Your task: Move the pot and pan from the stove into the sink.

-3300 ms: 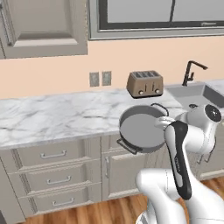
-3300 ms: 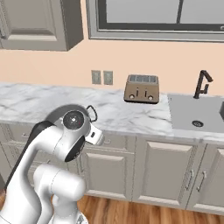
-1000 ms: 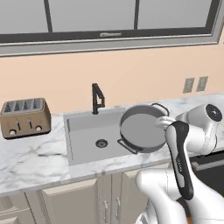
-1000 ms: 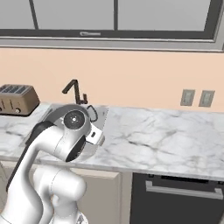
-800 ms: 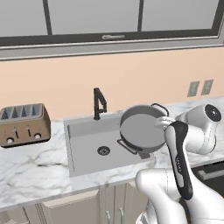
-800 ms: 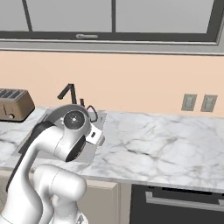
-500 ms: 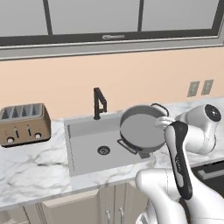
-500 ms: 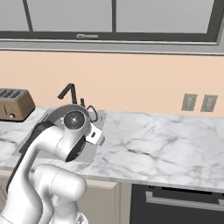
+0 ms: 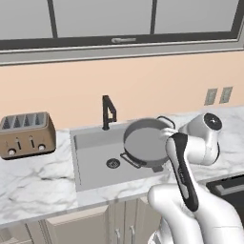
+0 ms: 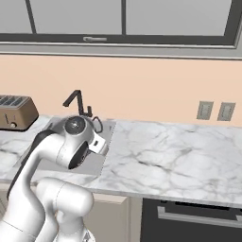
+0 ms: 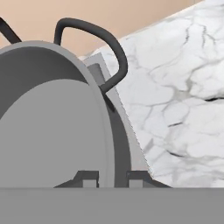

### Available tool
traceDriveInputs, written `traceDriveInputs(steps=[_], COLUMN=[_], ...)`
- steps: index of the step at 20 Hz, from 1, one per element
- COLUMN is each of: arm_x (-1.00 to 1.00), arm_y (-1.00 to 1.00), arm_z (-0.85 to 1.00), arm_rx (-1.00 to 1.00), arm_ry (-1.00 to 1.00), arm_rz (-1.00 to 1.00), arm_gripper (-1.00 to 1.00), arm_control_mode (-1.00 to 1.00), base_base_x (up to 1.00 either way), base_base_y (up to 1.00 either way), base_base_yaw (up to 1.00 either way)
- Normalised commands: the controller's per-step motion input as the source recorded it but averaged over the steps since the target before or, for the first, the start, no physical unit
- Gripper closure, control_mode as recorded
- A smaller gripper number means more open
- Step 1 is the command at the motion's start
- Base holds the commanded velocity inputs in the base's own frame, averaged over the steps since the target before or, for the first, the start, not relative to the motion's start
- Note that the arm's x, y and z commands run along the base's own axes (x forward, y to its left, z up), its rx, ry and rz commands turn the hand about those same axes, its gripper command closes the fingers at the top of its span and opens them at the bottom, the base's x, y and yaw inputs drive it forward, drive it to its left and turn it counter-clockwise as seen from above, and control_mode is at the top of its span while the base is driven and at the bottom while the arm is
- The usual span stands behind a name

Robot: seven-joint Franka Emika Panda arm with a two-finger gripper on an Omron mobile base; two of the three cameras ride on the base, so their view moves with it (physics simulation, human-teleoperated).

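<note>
The pot (image 9: 144, 143) is a wide grey metal one with dark loop handles, hanging tilted on its side above the right half of the sink (image 9: 93, 162). In the hand view my gripper (image 11: 113, 177) is shut on the pot (image 11: 52, 127), its wall pinched between the two fingertips (image 11: 89, 177), and one loop handle (image 11: 103, 46) arches above. My forearm covers the grip in the left base view. In the right base view the arm hides most of the sink (image 10: 108, 128). The pan and the stove are out of view.
A slim black faucet (image 9: 108, 112) stands at the sink's back edge. A brown toaster (image 9: 25, 135) sits on the marble counter (image 10: 179, 156) to the left. Wall outlets (image 10: 215, 111) are on the right. A dark appliance front (image 10: 189, 217) lies below the counter.
The camera drifted slightly sideways at the start of the second, then held still. The pot stays tilted in the same grip above the sink.
</note>
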Motion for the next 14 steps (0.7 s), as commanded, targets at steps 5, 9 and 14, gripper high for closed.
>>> traceDriveInputs(steps=[5, 9, 14], arm_x=[0.34, 0.47, 0.45], arm_y=[0.21, 0.36, 0.37], arm_z=[-0.31, -0.31, -0.36], arm_rx=[-0.02, -0.01, 0.00], arm_ry=[0.07, 0.01, 0.01], arm_rz=[-0.02, -0.07, -0.08], arm_gripper=[1.00, 1.00, 1.00], arm_control_mode=[-1.00, -1.00, -1.00], base_base_x=[0.00, 0.00, 0.00], base_base_y=[0.00, 0.00, 0.00], base_base_yaw=[0.00, 0.00, 0.00])
